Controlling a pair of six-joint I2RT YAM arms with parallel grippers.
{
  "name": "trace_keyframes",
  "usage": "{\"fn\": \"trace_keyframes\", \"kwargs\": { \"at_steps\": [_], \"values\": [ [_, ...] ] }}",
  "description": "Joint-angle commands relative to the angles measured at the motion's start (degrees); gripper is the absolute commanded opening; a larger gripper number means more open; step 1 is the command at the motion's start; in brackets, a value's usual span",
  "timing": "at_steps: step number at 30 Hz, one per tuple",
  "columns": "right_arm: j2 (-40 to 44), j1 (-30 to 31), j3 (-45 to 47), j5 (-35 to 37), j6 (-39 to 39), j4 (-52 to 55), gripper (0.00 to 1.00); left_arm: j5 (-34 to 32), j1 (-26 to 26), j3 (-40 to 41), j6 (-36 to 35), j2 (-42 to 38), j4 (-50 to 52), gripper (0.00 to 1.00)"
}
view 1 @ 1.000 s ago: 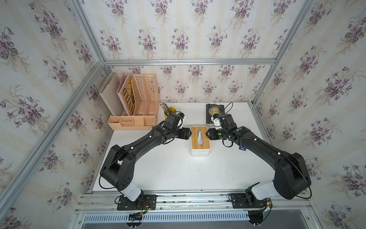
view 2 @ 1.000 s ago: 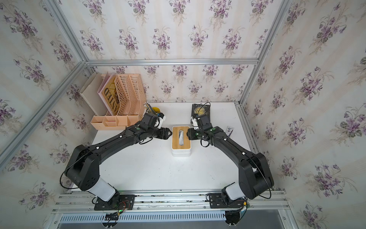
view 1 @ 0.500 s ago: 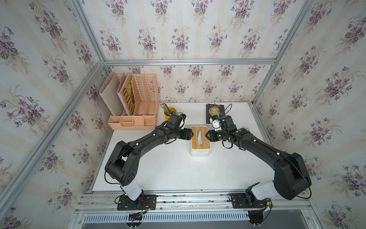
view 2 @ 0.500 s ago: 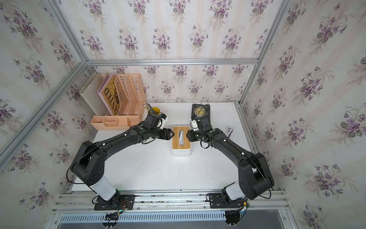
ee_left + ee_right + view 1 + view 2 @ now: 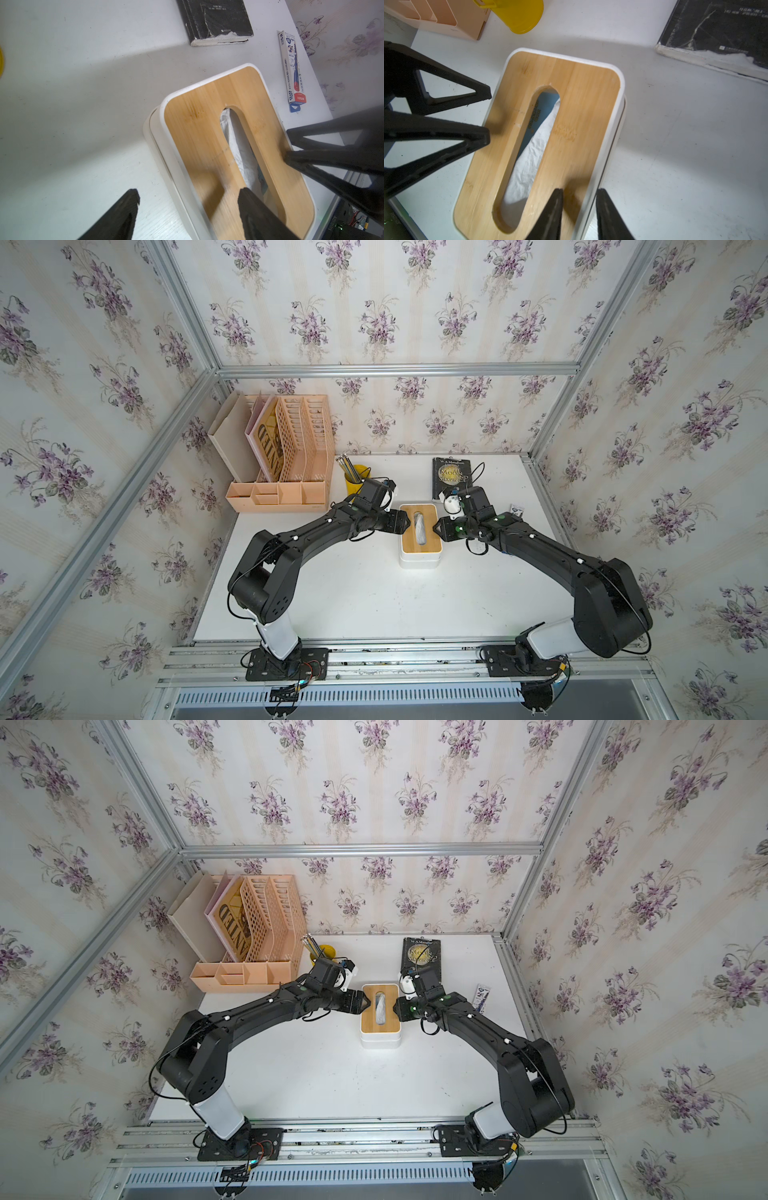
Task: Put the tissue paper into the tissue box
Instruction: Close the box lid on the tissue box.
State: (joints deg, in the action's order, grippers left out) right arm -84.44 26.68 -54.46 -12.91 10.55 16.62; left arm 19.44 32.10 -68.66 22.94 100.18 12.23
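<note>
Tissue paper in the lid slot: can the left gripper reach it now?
Likely yes. The tissue paper lies exposed in the lid slot, and the left gripper sits at the lid edge, nothing between.

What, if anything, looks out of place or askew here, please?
The bamboo-topped lid sits askew on the tissue box, whose white tub pokes out past it on one side. The black book has a torn cover edge.

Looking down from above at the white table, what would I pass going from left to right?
In a top view: peach file organizer → yellow pencil cup → tissue box → black book → slim printed carton.
</note>
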Motion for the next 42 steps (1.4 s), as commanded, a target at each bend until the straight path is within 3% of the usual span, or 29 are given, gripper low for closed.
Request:
{"fn": "trace_keyframes", "kwargs": {
  "at_steps": [1,18,27,42],
  "values": [
    [-0.3,0.1,0.1,0.0,-0.2,-0.1,0.31,0.4,-0.1,0.1,-0.6,0.6,-1.0,0.8],
    [-1.0,0.0,0.3,0.4,-0.3,0.0,0.28,0.2,-0.2,1.0,-0.8,1.7,-2.7,0.79],
    [-2.9,0.0,-9.0,1.6,-2.3,3.3,0.46,-2.3,-1.0,-7.7,-3.7,2.3,2.0,0.79],
    [-11.4,-3.8,-13.3,1.4,-3.3,0.1,0.44,-3.6,-2.7,-10.1,-4.9,7.1,0.8,0.78]
  ]
}}
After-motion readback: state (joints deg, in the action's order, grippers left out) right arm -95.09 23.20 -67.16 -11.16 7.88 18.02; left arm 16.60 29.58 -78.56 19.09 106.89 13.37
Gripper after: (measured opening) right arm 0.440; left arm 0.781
